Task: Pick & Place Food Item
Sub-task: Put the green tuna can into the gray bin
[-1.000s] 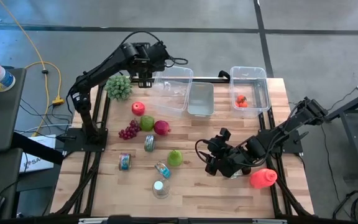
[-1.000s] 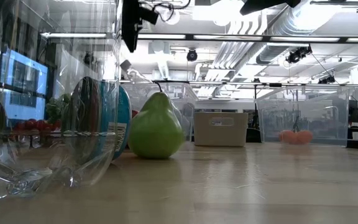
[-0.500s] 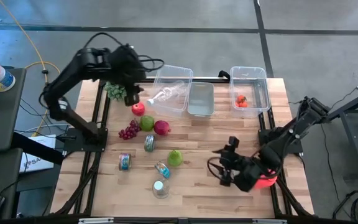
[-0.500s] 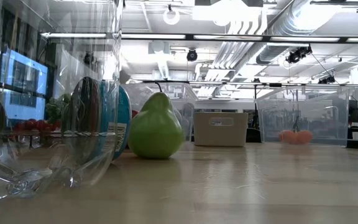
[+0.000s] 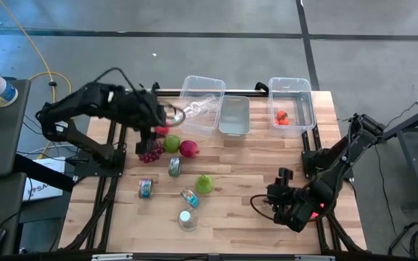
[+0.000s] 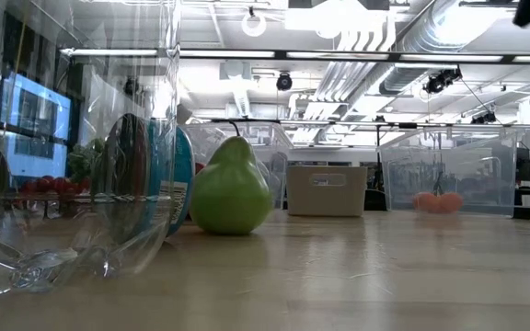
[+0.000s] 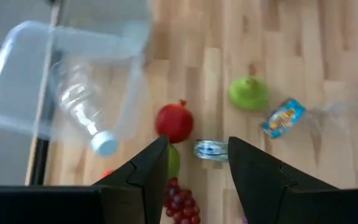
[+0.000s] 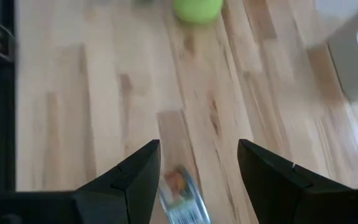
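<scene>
I'm seeing the left claw (image 7: 194, 165) hanging open and empty over the pomegranate (image 5: 189, 148) and grapes (image 5: 149, 153) on the tabletop (image 5: 252, 163). The right claw (image 8: 194, 171) is hovering open, empty, near the front right edge. Pear (image 5: 205, 183) is sitting mid-tabletop.

**Where the things lie on the table**

At the far edge of the table (image 5: 267, 159) stand three bins in a row: one bin (image 5: 202, 101) on the left with a bottle (image 5: 194, 111) lying in it, a smaller tray (image 5: 234, 116) just beside it, and another bin (image 5: 291, 101) to the right, well apart, with a tomato (image 5: 281, 117) inside. In front of the left bin lie an apple (image 5: 172, 143), a pomegranate (image 5: 189, 148) and grapes (image 5: 149, 153) close together. Nearer the front lie a pear (image 5: 205, 183) and three cans (image 5: 174, 167), with a clear upright bottle closest to the front edge.
</scene>
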`<state>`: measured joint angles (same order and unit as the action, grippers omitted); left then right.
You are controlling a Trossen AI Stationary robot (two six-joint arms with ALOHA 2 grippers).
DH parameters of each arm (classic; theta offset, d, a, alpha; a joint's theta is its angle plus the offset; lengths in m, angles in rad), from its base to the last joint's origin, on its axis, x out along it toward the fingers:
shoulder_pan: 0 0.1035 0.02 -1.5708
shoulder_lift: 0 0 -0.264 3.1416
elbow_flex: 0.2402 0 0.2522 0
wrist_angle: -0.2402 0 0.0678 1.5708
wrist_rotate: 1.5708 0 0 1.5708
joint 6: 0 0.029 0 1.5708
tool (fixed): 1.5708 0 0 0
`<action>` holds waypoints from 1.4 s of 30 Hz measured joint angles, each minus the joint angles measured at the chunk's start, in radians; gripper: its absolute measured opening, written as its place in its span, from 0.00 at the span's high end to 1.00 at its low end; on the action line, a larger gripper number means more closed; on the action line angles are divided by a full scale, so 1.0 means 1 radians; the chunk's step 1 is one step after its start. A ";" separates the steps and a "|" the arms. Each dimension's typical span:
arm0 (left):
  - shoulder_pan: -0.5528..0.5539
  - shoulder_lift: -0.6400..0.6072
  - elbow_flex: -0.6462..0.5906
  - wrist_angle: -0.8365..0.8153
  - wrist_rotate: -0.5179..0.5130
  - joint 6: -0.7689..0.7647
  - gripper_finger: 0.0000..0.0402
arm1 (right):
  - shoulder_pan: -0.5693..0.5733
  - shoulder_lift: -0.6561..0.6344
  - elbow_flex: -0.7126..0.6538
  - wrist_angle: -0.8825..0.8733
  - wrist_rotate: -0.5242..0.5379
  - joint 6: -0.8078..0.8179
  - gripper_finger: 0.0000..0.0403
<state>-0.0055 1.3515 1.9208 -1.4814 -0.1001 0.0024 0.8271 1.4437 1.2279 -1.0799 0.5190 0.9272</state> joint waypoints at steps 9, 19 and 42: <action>0.064 -0.186 -0.240 0.259 0.063 0.076 0.61 | 0.021 -0.003 -0.126 0.087 -0.129 0.047 0.49; 0.136 -0.363 -0.591 0.556 0.145 -0.002 0.61 | 0.064 -0.004 -0.182 0.126 -0.160 0.011 0.56; 0.147 -0.354 -0.691 0.716 0.144 -0.048 0.61 | 0.061 0.003 -0.182 0.026 -0.144 0.169 0.38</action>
<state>0.1413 0.9973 1.2301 -0.7656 0.0437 -0.0460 0.8879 1.4469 1.0458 -1.0539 0.3752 1.0966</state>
